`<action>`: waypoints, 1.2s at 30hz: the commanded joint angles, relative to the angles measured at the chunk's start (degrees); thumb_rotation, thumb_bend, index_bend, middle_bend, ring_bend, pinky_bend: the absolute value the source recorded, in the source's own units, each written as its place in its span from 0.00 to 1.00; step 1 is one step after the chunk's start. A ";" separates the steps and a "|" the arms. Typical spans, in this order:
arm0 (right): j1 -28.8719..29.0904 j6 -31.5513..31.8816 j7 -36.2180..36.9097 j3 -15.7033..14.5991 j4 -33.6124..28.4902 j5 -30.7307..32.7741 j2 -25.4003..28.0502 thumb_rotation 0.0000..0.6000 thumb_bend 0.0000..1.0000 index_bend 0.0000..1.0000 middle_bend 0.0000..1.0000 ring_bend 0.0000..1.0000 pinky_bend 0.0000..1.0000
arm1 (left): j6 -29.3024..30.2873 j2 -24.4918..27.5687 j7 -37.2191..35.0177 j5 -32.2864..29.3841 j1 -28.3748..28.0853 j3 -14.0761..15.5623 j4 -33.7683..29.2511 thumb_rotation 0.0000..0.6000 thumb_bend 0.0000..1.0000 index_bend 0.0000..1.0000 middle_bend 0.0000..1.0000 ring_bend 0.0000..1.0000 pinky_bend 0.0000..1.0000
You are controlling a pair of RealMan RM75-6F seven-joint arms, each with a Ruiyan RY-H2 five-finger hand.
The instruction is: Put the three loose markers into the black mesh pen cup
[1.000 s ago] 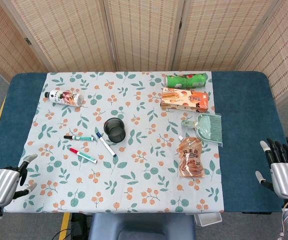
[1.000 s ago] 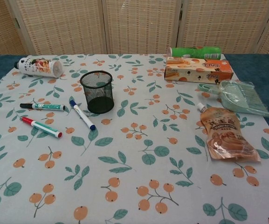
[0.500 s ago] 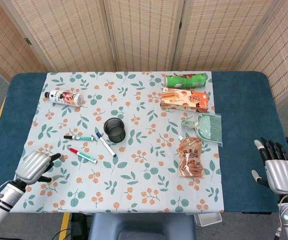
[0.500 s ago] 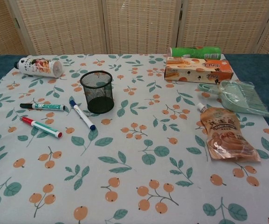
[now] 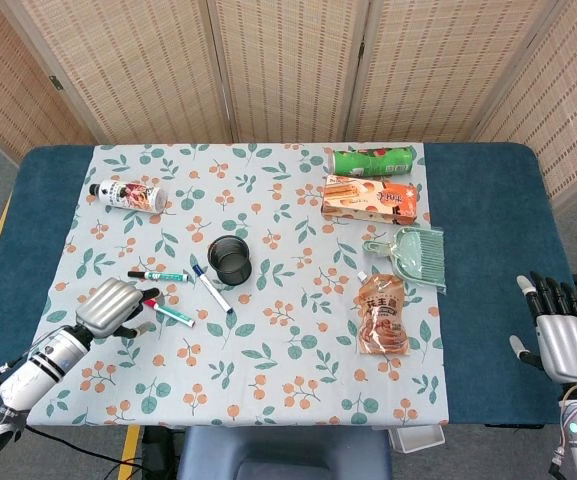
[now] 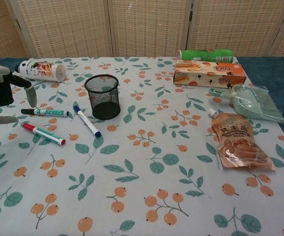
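The left hand point(image 5: 116, 304) hovers over the tabletop's point(image 5: 478, 200) left side near the front edge, fingers loosely spread and holding nothing. Its fingertips point(image 6: 32, 98) hang just above the capped end of the red marker point(image 5: 168, 311), which lies flat on the floral cloth point(image 5: 288, 340) directly beside the hand, running away from it toward the middle. Just behind that, the green marker point(image 5: 158, 275) lies nearly parallel to the front edge, close to the hand but apart from it. The blue marker point(image 5: 212, 288) lies slantwise next to these, one end close to the base of the black mesh pen cup point(image 5: 230, 259), which stands upright and empty left of the cloth's centre. A white bottle point(image 5: 128, 194) lies on its side toward the back left corner. Far off past the right edge, the right hand point(image 5: 564, 338) is held open with fingers straight and apart, gripping nothing.
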 commanded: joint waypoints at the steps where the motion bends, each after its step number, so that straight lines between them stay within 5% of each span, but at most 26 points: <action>1: 0.33 -0.37 -0.75 0.24 0.24 0.67 -0.41 1.00 0.28 0.05 0.00 0.00 0.00 | -0.99 -1.65 -2.75 0.05 -1.69 0.38 2.72 1.00 0.39 0.44 1.00 1.00 1.00; 17: 2.09 -3.26 -1.02 0.08 0.94 2.27 -0.82 1.00 0.28 0.05 0.00 0.00 0.00 | -1.92 -9.94 -10.66 2.77 -5.72 5.21 17.08 1.00 0.39 0.43 1.00 1.00 1.00; 36: 2.42 -3.81 0.96 -0.53 0.63 1.96 0.10 1.00 0.28 0.05 0.00 0.00 0.00 | -0.56 -17.21 -9.83 4.37 -8.48 8.47 27.97 1.00 0.39 0.40 1.00 1.00 1.00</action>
